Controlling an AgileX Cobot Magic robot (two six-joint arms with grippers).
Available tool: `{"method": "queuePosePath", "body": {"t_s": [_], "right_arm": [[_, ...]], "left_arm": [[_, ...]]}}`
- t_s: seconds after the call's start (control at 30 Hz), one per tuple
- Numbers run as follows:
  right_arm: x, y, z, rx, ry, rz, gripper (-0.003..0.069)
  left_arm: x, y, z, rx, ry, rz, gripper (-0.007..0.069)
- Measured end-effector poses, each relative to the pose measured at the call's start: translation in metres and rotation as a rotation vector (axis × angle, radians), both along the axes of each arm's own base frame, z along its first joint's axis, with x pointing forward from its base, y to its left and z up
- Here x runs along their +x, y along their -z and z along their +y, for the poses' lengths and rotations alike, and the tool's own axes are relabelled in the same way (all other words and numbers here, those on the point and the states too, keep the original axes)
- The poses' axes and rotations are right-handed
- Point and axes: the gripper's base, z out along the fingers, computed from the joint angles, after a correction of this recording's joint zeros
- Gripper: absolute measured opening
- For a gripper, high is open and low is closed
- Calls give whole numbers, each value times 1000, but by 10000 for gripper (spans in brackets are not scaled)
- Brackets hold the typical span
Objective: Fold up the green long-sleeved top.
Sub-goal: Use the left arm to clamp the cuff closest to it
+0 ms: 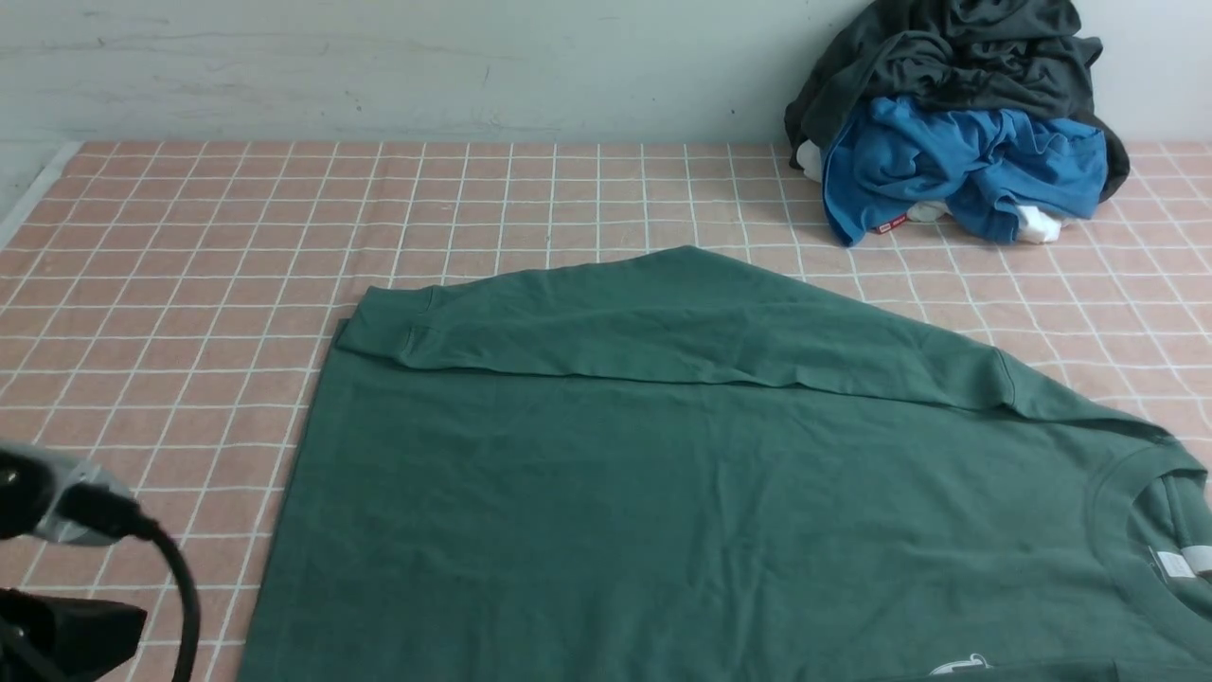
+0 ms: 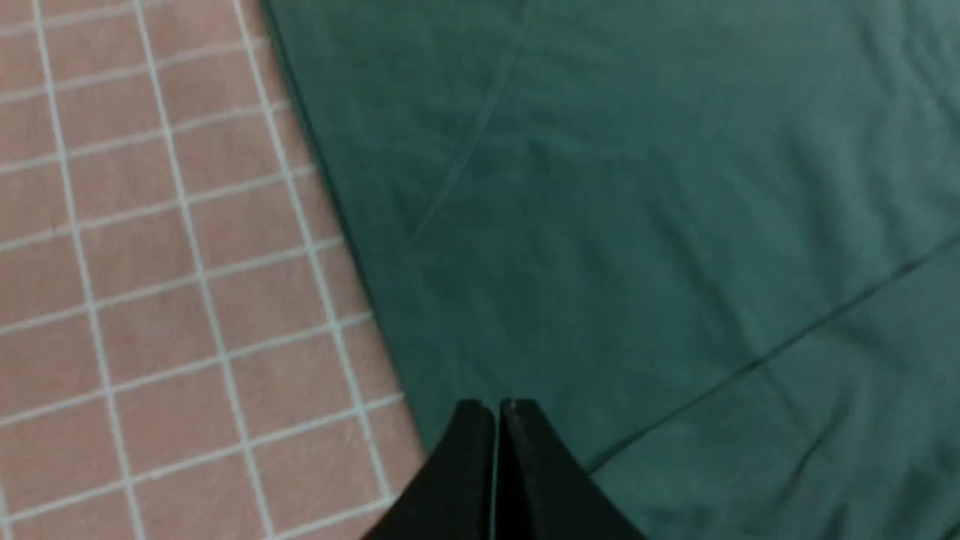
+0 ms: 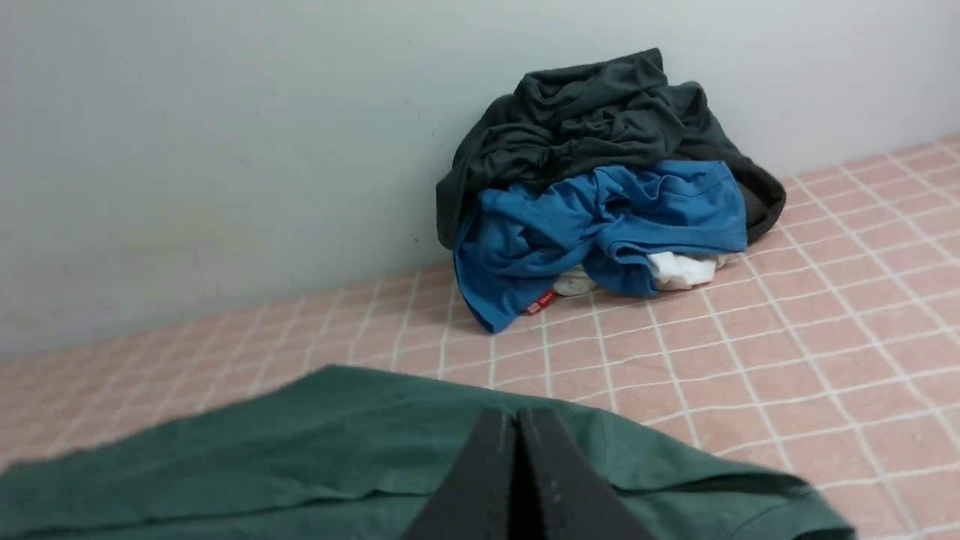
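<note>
Green tops: one, the green long-sleeved top [image 1: 663, 493], spread flat on the pink checked table cover [image 1: 189, 237].
Sleeves in view: two sleeves [image 1: 615, 327], laid across the body of the top along its far and near sides, the far one's cuff [image 1: 383, 327] near the garment's left edge.
Neck: one ribbed collar [image 1: 1113, 478] at the right end of the top, with one small white label [image 1: 1174, 564] inside it.
Grippers: two.
Left gripper [image 2: 499, 406]: jaws pressed together, nothing between them.
Top relative to left gripper: green cloth lies under and ahead of the tips. The top's edge runs just beside them, with bare checked cover beyond that edge. Whether the tips touch the cloth cannot be told.
Left arm [image 1: 66, 511]: only a grey part, black parts and one black cable show in the front view, just beside the top's left edge.
Right gripper [image 3: 517, 414]: jaws closed, holding nothing.
Top relative to right gripper: directly below and ahead of the tips, its far edge a little beyond them.
Clothes pile: one, well ahead of the right gripper, past the top, against the wall [image 1: 379, 66].
Pile contents: one dark grey garment [image 3: 592, 112] on top and one blue garment [image 3: 600, 221] under it with one red tag [image 3: 538, 305]. White cloth [image 3: 679, 270] shows beneath; its piece count is unclear.
</note>
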Motion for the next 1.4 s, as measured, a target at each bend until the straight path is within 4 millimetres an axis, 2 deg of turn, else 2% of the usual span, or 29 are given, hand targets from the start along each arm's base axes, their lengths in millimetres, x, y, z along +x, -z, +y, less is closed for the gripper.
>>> {"method": "queuePosePath", "body": {"t_s": [0.1,0.27,0.4,0.47,0.5,0.53,0.63,0.73,0.83,0.97,1.03,1.27,1.33,1.4], "right_arm": [[26,-28,2,-75,-53,163,-14],[49,-38,17,-117,-213,383,-14],[47,-34,40,-181,-419,520,-14],[41,-24,50,-228,-532,652,-14],[41,-23,51,-234,-542,665,-14],[37,-15,55,-272,-602,767,-14],[35,-6,57,-338,-659,884,-14],[36,-4,58,-364,-664,893,-14],[37,-5,58,-363,-662,878,-14],[37,-5,59,-363,-660,874,-14],[37,-5,59,-363,-660,874,-14],[37,-5,58,-359,-656,874,-14],[38,-6,59,-358,-654,868,-14],[38,-6,59,-357,-652,860,-14]], "left_arm": [[22,5,-2,46,41,114,-3],[40,28,-20,91,180,286,34],[50,49,-36,132,273,423,122],[57,65,-45,161,319,509,201],[56,65,-46,163,324,508,209],[60,76,-53,188,359,557,273],[67,97,-66,231,411,621,380],[71,117,-75,287,461,679,459],[71,131,-81,322,494,735,481],[73,137,-85,349,517,761,470],[73,137,-86,366,527,761,430],[68,128,-90,361,532,719,72],[67,120,-90,353,532,685,23],[65,114,-89,345,531,660,12]]}}
